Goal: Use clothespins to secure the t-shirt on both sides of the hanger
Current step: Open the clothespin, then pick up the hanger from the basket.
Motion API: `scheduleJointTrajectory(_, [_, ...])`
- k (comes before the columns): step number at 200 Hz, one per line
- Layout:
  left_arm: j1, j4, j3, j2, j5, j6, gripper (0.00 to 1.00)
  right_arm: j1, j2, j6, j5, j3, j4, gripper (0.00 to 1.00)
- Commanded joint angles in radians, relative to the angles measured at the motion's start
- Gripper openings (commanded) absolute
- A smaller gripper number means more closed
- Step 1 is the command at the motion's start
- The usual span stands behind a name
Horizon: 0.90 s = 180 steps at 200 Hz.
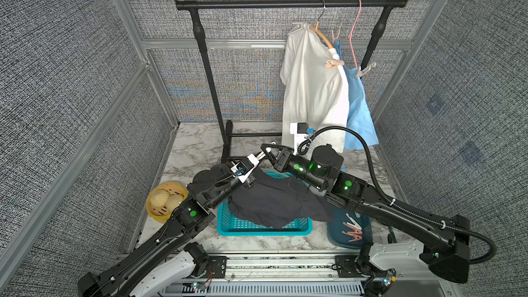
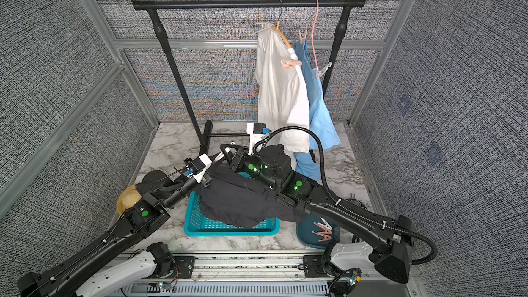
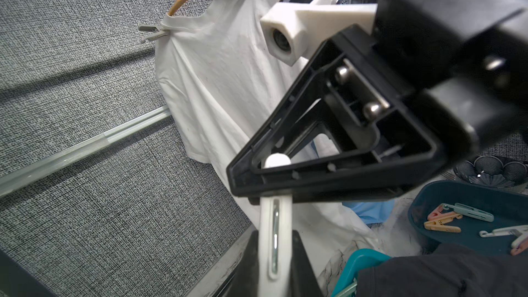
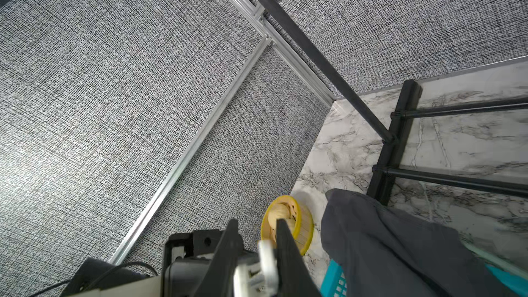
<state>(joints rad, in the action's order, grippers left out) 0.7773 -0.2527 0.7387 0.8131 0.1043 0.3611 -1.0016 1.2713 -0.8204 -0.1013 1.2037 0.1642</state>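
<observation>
The white clothespin (image 3: 274, 215) bridges both claws: left claw (image 3: 275, 241) clamps its body, right claw (image 1: 264, 151) pinches its tip. The dark t-shirt (image 1: 274, 198) sags over the basket (image 1: 257, 231) just beneath them. Likely a handover; next, left claw must release

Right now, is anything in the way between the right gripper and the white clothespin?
No, nothing visible is in the way. The white clothespin sits between the fingers of the right gripper, with no other thing between them. The left gripper holds its other end.
</observation>
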Motion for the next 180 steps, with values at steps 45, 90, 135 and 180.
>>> scheduleJointTrajectory(45, [0.001,0.267,0.020,-0.089,0.043,-0.119,0.64,0.045,-0.013,0.247,-0.132,-0.041,-0.020,0.00])
scheduleJointTrajectory(90, [0.001,0.515,0.056,-0.128,-0.034,-0.311,0.65,0.111,-0.009,0.497,-0.187,-0.017,-0.127,0.00])
scheduleJointTrajectory(135, [0.000,0.666,0.150,-0.022,-0.131,-0.469,0.61,0.165,-0.078,0.539,-0.169,-0.046,-0.247,0.00])
scheduleJointTrajectory(180, [0.002,0.772,0.316,0.196,-0.186,-0.578,0.59,0.164,-0.231,0.516,-0.228,-0.116,-0.391,0.00])
